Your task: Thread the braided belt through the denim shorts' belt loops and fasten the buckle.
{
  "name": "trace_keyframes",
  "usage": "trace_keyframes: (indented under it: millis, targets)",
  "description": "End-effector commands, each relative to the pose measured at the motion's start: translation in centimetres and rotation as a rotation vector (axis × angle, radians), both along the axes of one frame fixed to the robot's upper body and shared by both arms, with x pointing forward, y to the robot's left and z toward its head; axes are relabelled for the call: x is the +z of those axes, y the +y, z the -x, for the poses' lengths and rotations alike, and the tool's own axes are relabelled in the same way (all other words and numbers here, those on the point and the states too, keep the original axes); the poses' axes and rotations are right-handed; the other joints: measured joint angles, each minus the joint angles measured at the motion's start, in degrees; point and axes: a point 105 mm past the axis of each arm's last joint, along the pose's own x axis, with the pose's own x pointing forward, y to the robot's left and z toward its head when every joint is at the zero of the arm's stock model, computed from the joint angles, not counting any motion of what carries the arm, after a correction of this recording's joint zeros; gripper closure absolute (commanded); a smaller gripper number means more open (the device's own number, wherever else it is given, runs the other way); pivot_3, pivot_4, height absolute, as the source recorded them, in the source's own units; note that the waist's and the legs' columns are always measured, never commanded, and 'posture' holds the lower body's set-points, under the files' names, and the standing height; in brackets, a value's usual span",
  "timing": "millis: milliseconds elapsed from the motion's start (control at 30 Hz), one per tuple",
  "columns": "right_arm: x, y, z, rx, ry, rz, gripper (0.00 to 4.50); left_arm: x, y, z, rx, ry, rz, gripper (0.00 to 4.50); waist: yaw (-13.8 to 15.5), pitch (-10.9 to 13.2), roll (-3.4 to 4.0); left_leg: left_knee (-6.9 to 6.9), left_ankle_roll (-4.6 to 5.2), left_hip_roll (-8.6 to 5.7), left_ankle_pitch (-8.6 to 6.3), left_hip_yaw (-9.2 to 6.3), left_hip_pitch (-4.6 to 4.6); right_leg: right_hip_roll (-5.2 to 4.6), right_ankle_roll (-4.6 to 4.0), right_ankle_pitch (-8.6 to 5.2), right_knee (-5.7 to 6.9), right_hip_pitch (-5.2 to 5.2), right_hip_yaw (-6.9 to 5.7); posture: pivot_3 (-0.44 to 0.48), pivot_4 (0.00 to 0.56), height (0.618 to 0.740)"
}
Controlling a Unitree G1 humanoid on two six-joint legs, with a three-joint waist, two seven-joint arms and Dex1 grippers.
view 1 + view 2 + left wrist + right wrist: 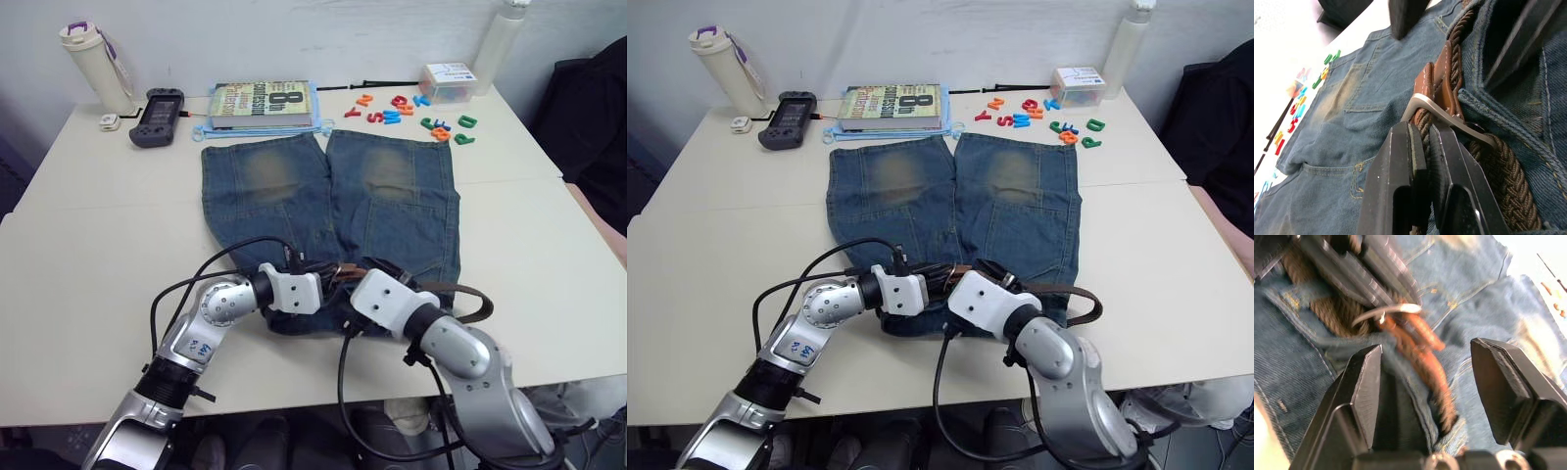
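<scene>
The denim shorts lie flat on the table with the waistband at the near edge. The braided belt runs along that waistband and loops out past its right end. My left gripper is shut on the braided strap just behind the silver buckle, where brown leather folds hold the frame. My right gripper stands open just to the right, its fingers on either side of the belt's free brown end, not touching it. I cannot make out the belt loops for certain.
Beyond the shorts lie a book, a black game controller, a white bottle, coloured letters and a small plastic box. Black cables arch off my left arm. Bare table spreads on both sides.
</scene>
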Motion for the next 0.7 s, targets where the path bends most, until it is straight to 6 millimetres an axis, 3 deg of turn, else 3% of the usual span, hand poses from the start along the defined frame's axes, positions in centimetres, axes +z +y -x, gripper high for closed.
trace_keyframes:
  millis: [33, 167, 300, 700]
  targets:
    - [3.8, 0.6, 1.4, 0.083, -0.12, -0.068, 1.4, 0.3, -0.8, 0.6, -0.038, -0.019, 0.012, 4.5, 0.0, 0.0, 0.0, 0.0, 0.0, 0.0, 0.0, 0.0, 0.0, 0.0, 0.0, 0.0, 0.0, 0.0, 0.0, 0.0, 0.15, 0.74]
    - [4.6, 0.6, 0.9, 0.084, -0.148, -0.092, 1.4, 0.3, -0.8, 0.8, -0.041, -0.017, 0.013, 4.5, 0.07, 0.0, 0.0, -0.01, 0.0, 0.01, 0.0, 0.0, 0.0, -0.01, 0.0, 0.0, 0.01, -0.01, 0.0, 0.0, 0.15, 0.74]
    - [3.5, -0.6, 0.1, 0.037, -0.164, 0.023, 1.4, 0.3, -0.8, 0.8, -0.04, -0.017, 0.015, 4.5, 0.38, -0.01, -0.01, 0.0, 0.01, -0.02, 0.0, 0.0, -0.01, -0.03, 0.0, 0.0, -0.02, -0.01, 0.0, 0.0, 0.15, 0.74]
    - [1.6, 0.3, -0.4, 0.07, -0.201, 0.176, 1.4, 0.6, -1.0, 1.0, -0.047, -0.022, 0.025, 4.5, 0.99, -0.01, -0.02, 0.0, 0.01, -0.01, 0.0, 0.05, 0.0, -0.02, 0.0, 0.0, -0.02, -0.02, 0.01, 0.0, 0.15, 0.74]
